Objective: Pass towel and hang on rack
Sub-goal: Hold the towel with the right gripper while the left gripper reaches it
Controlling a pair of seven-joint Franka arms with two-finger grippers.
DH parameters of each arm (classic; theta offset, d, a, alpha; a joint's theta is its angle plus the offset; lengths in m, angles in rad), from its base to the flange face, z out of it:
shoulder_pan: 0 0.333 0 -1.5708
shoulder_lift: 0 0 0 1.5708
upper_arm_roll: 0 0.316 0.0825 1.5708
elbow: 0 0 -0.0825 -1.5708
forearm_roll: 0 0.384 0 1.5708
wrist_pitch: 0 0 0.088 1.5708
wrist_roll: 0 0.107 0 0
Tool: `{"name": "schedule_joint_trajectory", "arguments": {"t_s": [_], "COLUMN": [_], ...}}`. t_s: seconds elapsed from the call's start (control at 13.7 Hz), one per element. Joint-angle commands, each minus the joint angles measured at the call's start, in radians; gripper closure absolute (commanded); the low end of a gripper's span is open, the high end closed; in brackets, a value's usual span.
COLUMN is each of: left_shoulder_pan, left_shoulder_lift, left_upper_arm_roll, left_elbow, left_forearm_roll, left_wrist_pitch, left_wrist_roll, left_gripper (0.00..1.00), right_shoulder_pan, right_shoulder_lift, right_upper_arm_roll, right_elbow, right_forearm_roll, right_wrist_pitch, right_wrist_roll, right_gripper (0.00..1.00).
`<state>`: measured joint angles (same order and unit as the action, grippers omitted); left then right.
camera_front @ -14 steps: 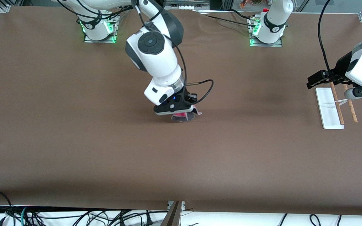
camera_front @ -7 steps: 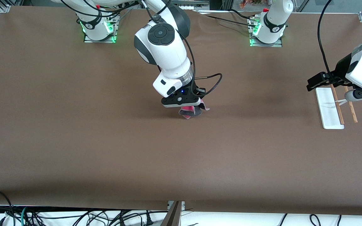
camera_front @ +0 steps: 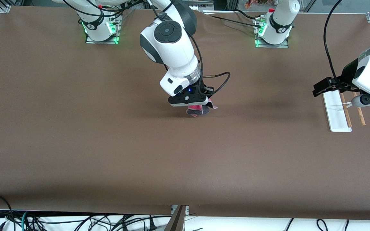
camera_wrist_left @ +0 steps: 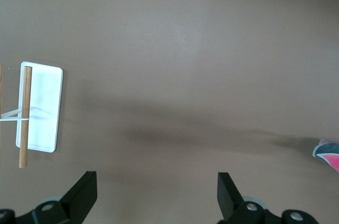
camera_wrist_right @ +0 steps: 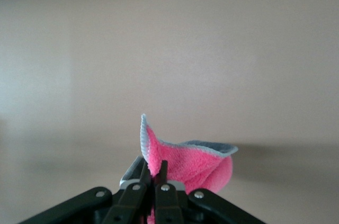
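Mostly hidden under the right gripper (camera_front: 195, 107) in the front view: the towel (camera_front: 198, 110), only a pink fold and a grey edge peeking out below the black fingers. Cut off at the frame edge in the left wrist view too, just a pink-and-grey corner showing. Clearer in the right wrist view: pink cloth (camera_wrist_right: 185, 163) bunched and standing up from the pinch, grey hem curling over the top, jaws pressed together on it.

Reaching out from its base toward the middle of the table (camera_front: 75, 144), the right arm, wrist bent downward, gripper carrying the towel well above the brown surface. Held at the left arm's end of the table, the left gripper (camera_front: 320, 86), hanging over the end of the rack (camera_front: 336, 112) farthest from the front camera; jaws wide apart, both fingers (camera_wrist_left: 82, 195) showing at the edge of the left wrist view with bare table between them. Partly covered by that gripper: the rack's white base and two wooden rods.

Compared with a second ago: right gripper and towel shifted toward the left arm's end and a little farther from the front camera. Left gripper almost unmoved.
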<state>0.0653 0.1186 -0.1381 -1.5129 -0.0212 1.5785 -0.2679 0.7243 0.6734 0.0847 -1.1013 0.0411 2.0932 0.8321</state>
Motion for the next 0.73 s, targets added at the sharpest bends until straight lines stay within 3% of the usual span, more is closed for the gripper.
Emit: {"name": "schedule_joint_trajectory", "arguments": {"t_s": [0.0, 0.22, 0.36, 0.66], "left_shoulder_pan": [-0.015, -0.016, -0.022, -0.042], "left_shoulder_lift": [0.038, 0.038, 0.042, 0.128], "left_upper_arm_roll": [-0.003, -0.003, -0.047, -0.092], "left_elbow": [0.054, 0.057, 0.063, 0.094], "left_forearm_roll": [0.014, 0.003, -0.019, -0.036], "left_wrist_pitch": [-0.009, -0.011, -0.011, -0.023], "left_wrist_roll": [-0.002, -0.001, 0.001, -0.005], "left_gripper": [0.00, 0.00, 0.00, 0.00], "right_shoulder_pan": [-0.006, -0.008, -0.011, -0.013], "right_shoulder_lift": [0.008, 0.008, 0.006, 0.008], "right_upper_arm_roll": [0.024, 0.024, 0.024, 0.024], "right_elbow": [0.031, 0.043, 0.047, 0.052], "right_forearm_roll": [0.011, 0.066, 0.083, 0.092], "right_wrist_pitch": [-0.007, -0.004, -0.004, -0.005], "right_wrist_roll": [0.059, 0.085, 0.085, 0.085], "right_gripper": [1.00, 1.00, 1.00, 1.00]}}
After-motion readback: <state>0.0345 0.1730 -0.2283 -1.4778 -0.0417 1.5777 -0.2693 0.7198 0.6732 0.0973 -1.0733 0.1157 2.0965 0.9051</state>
